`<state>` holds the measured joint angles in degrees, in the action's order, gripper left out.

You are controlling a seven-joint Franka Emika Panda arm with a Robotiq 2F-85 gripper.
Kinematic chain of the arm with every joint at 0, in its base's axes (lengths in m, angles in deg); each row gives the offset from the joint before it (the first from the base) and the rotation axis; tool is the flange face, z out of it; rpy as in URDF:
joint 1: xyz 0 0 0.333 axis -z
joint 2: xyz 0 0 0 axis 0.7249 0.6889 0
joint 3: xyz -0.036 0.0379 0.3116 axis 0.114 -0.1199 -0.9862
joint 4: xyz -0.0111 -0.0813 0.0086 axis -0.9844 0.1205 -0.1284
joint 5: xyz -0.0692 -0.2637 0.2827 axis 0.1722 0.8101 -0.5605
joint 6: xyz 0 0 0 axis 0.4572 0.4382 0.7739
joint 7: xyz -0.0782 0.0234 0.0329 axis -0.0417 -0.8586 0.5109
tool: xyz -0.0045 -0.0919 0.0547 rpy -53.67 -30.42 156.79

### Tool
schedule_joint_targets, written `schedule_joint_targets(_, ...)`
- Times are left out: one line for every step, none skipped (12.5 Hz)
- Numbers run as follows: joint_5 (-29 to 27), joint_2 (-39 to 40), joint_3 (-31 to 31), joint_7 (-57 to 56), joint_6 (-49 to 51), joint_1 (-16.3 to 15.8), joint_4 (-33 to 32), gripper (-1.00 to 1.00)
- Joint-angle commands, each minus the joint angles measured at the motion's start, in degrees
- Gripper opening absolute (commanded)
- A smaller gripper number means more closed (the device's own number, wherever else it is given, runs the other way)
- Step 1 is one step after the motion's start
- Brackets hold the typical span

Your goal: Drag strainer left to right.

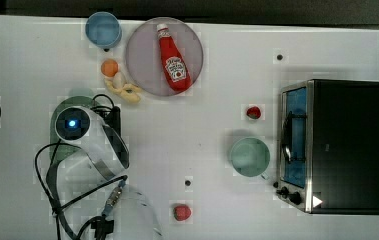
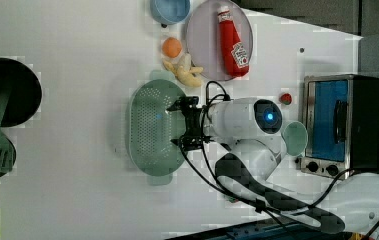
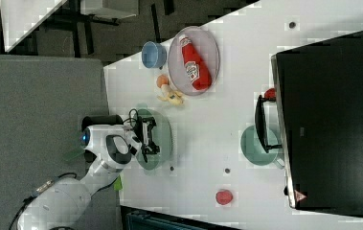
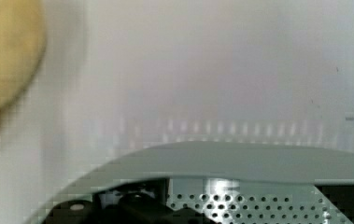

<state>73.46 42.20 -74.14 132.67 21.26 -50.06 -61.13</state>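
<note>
In the top view you have one plate (image 1: 147,75) with one ketchup bottle (image 1: 172,59), two cups and two red fruits. In the left view, one strainer (image 2: 149,130) lies under your gripper (image 2: 177,125); its grip is open.

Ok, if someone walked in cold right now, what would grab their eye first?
Probably the white arm's gripper reaching over the mint-green strainer in the left view. Next, the red ketchup bottle lying on the grey-lilac plate near the top view's upper edge, and the toaster oven at the top view's right.
</note>
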Motion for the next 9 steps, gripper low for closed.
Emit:
schedule_joint_targets(0.0, -2.2, 1.4, 2.6, -0.4, 1.5, -3.1, 1.00)
schedule_joint_targets(0.0, -2.9, 1.6, 2.4, -0.4, 2.1, -3.9, 1.00)
schedule_joint_targets(0.0, -3.9, 1.7, 1.4, -0.4, 2.8, -4.9, 1.00)
schedule_joint_targets(0.0, -4.9, 2.0, 0.0, -0.4, 3.5, -6.1, 1.00)
schedule_joint_targets(0.0, -5.8, 2.3, -1.2, -0.5, 4.3, -7.3, 1.00)
schedule_joint_targets(0.0, -6.7, 2.8, -2.4, -0.6, 5.2, -8.5, 1.00)
schedule_joint_targets(0.0, -7.3, 3.2, -4.1, -0.9, 6.1, -9.3, 1.00)
schedule_joint_targets(0.0, -7.8, 3.7, -5.5, -0.9, 6.9, -9.8, 1.00)
schedule_joint_targets(0.0, -8.2, 4.3, -6.5, -1.0, 7.7, -10.4, 1.00)
